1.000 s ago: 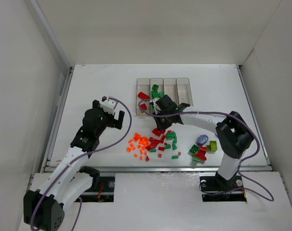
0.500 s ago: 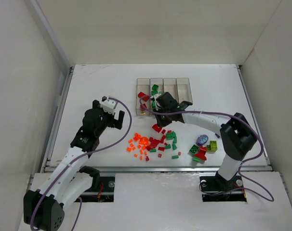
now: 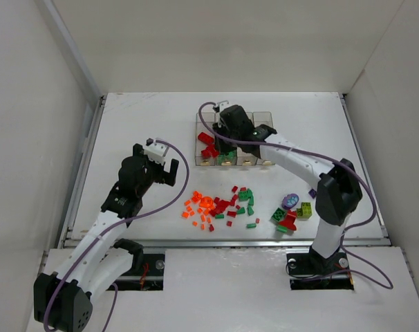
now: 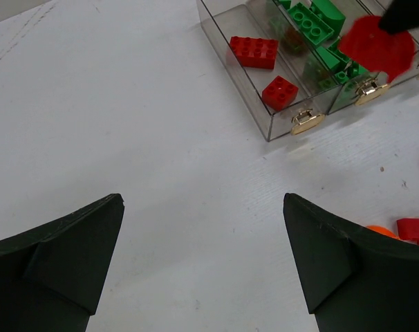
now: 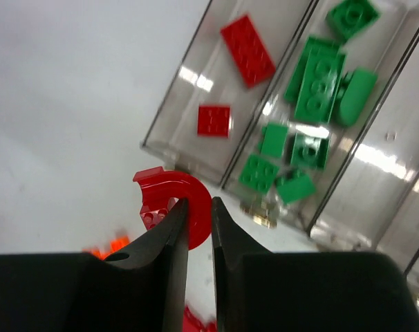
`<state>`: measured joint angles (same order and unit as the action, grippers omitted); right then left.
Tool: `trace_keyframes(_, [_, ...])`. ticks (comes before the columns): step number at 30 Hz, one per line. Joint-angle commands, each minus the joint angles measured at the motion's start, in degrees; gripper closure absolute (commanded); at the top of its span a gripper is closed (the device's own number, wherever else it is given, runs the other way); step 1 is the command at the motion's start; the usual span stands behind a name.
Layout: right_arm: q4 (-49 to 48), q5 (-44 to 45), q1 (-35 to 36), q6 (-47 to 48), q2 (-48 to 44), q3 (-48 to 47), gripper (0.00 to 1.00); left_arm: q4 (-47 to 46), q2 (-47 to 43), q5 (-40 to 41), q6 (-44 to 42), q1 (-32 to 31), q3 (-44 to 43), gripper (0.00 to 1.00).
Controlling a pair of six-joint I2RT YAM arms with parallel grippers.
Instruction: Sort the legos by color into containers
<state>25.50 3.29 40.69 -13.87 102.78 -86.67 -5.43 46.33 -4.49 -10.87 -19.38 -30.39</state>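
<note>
White tabletop: scattered red, green and orange plastic bricks lie nearer than the row of clear rectangular bins. Left gripper hangs left of that row, fingers spread wide. Right gripper, above the row's left end, pinches a red curved plastic piece.

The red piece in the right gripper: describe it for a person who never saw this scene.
Find the four joined clear bins on the far half of the table. Over their left part, the right gripper pinches one red piece. Unlike the rectangular red bricks in the leftmost bin, it is curved.
</note>
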Motion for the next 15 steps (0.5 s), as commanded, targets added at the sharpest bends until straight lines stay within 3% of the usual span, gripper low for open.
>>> trace_keyframes(1, [-3.52,3.47,-1.84,-3.61,4.96,-7.62,1.00,-2.39,-0.63,-0.87,0.77,0.22,0.60,0.00])
trace_keyframes(15, [-2.91,-1.71,-4.83,-6.61,23.51,-27.40,1.00,-1.16,-0.62,-0.87,0.77,0.22,0.07,0.00])
